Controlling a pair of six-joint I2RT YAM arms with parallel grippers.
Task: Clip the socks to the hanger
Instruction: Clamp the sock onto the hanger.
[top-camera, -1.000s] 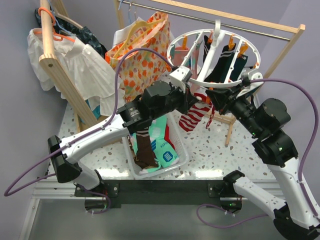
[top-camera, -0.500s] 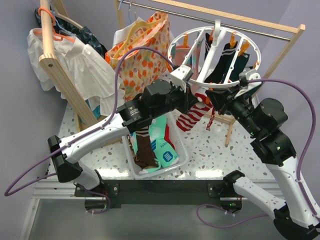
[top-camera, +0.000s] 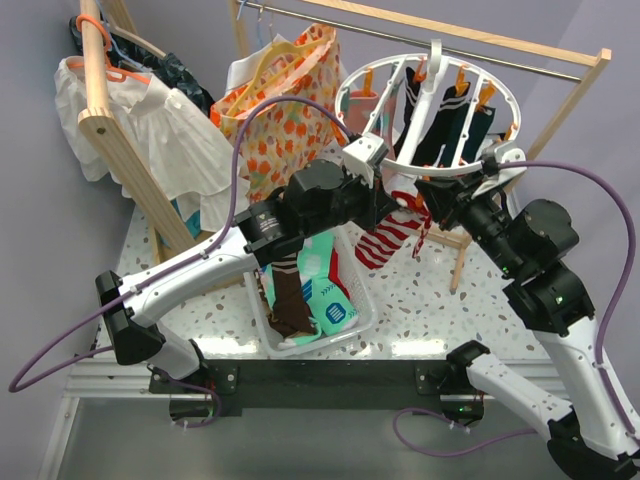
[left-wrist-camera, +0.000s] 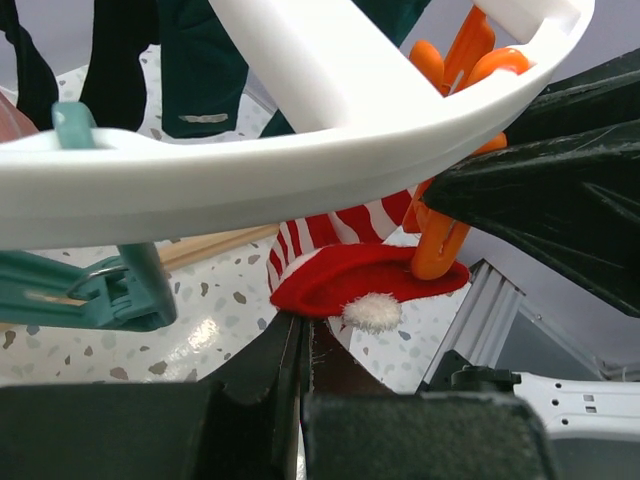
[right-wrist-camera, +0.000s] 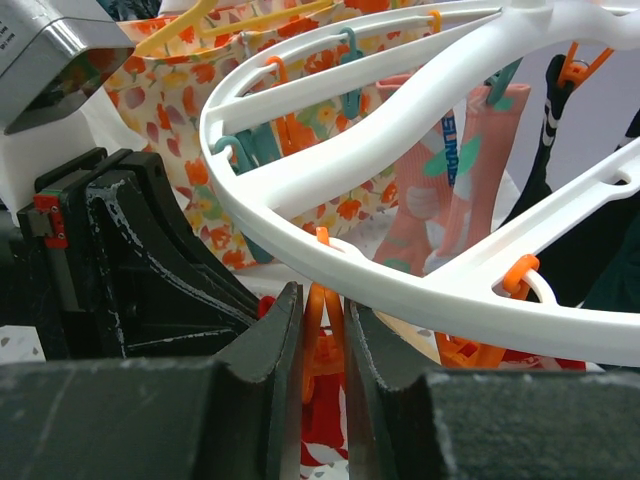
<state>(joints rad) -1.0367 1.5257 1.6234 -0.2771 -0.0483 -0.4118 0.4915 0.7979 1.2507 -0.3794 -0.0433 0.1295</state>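
Nearest you, the clear basket (top-camera: 358, 288) sits on the speckled table (top-camera: 430, 300) between the two arms. A brown sock (top-camera: 288, 305) with cream stripes and some teal socks (top-camera: 335, 310) lie in it.

Just beyond and above it, your left hand (left-wrist-camera: 300, 335) is pinched closed on the red cuff of the red-and-white striped sock (left-wrist-camera: 340, 285). It holds that cuff up under the near rim of the hanger (left-wrist-camera: 300, 170). The rest of the sock dangles past the basket's far corner.

Your right hand (right-wrist-camera: 320, 300) comes in from the other side, its fingers squeezed onto an orange clip (right-wrist-camera: 320, 345) that hangs from that rim. In the left wrist view the clip's lower end touches the top of the cuff, beside a white pompom. Whether the clip's jaws have fabric between them, you cannot tell. A teal clip (left-wrist-camera: 100, 290) hangs free to the left of it.

Farther across the ring, pink socks (right-wrist-camera: 450, 190) and dark socks (top-camera: 445, 120) hang clipped in place. At the back, the hanger's hook sits on the wooden rail frame (top-camera: 520, 42), beside an orange-patterned garment (top-camera: 285, 110).
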